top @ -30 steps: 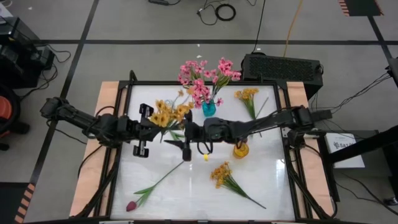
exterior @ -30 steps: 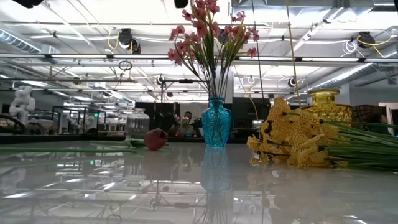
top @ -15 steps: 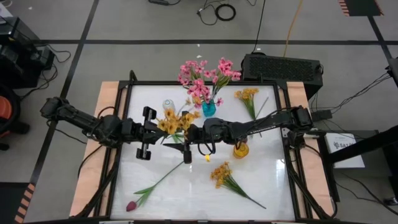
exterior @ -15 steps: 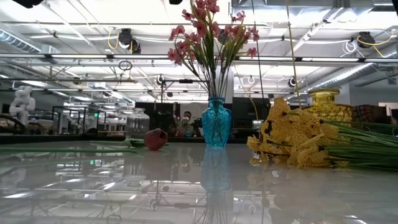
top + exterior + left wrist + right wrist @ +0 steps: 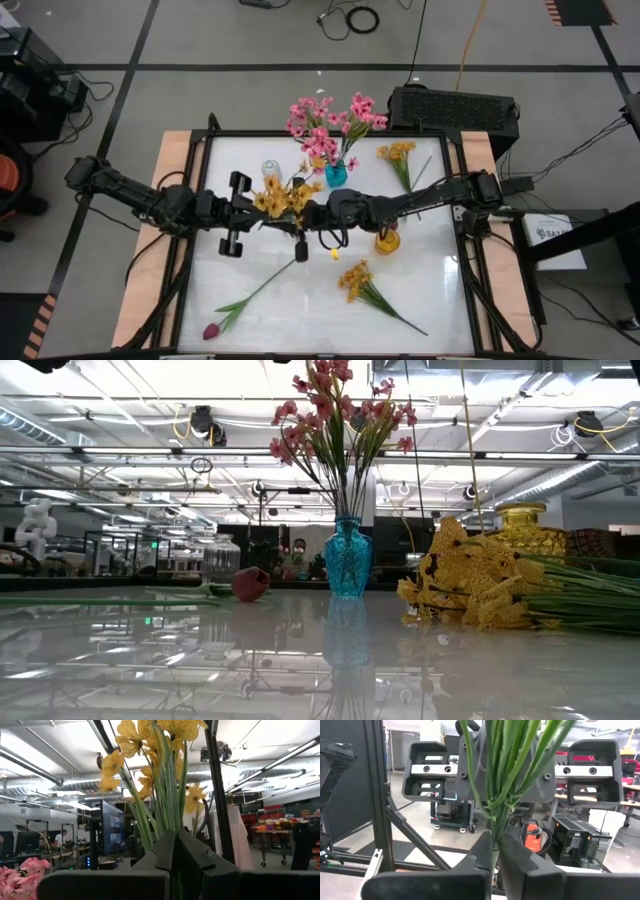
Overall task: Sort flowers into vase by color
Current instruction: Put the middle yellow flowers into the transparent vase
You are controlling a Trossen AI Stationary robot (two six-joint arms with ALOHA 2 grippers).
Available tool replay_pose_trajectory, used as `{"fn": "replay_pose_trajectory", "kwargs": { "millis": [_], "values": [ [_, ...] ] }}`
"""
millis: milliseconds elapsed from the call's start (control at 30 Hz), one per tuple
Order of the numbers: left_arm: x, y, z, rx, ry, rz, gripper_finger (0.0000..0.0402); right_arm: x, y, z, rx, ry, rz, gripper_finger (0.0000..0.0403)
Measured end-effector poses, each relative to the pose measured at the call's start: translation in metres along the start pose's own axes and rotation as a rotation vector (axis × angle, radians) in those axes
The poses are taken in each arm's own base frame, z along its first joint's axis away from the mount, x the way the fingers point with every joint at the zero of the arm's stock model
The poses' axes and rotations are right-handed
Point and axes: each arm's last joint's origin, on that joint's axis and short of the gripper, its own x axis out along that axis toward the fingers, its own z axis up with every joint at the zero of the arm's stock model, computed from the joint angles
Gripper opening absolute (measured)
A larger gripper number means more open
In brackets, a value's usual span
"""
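Change: right gripper (image 5: 300,222), parted a sec ago, now pinched on yellow spray (image 5: 280,197) stems, 3 o'clock of left gripper (image 5: 262,205).
Left gripper: clamped on same stems, table ctr.
Meaning: handover likely; amber vase (image 5: 387,241) at 3 o'clock awaits.

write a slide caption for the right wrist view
Right gripper shut on the green stems of the yellow flower spray, with the left gripper facing it from behind the stems.

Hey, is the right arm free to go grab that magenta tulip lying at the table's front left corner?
Probably not yet. The right gripper is shut on the yellow spray, which the left gripper also clamps. The tulip itself lies unobstructed.
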Motion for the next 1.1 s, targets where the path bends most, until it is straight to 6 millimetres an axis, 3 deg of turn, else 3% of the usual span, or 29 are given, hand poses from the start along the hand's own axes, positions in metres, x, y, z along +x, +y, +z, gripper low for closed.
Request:
{"fn": "replay_pose_trajectory", "kwargs": {
  "millis": [200,500,767,967,1100],
  "values": [
    [-0.006,0.003,0.006,-0.021,0.033,0.007,0.0043,-0.004,-0.001,0.003,0.007,0.048,-0.009,0.0005],
    [-0.024,0.009,0.016,-0.074,0.191,0.106,0.0195,-0.024,-0.006,0.016,-0.015,0.232,-0.19,0.0003],
    [-0.021,0.008,0.003,-0.086,0.269,0.178,0.0303,-0.028,-0.006,0.019,-0.025,0.251,-0.298,0.0003],
    [-0.004,0.006,-0.001,0.016,0.281,0.212,0.0328,-0.027,-0.007,0.024,-0.027,0.254,-0.314,0.0002],
    [0.014,0.005,0.008,0.043,0.276,0.21,0.0329,-0.028,-0.007,0.022,-0.027,0.271,-0.314,0.0002]
  ]
}}
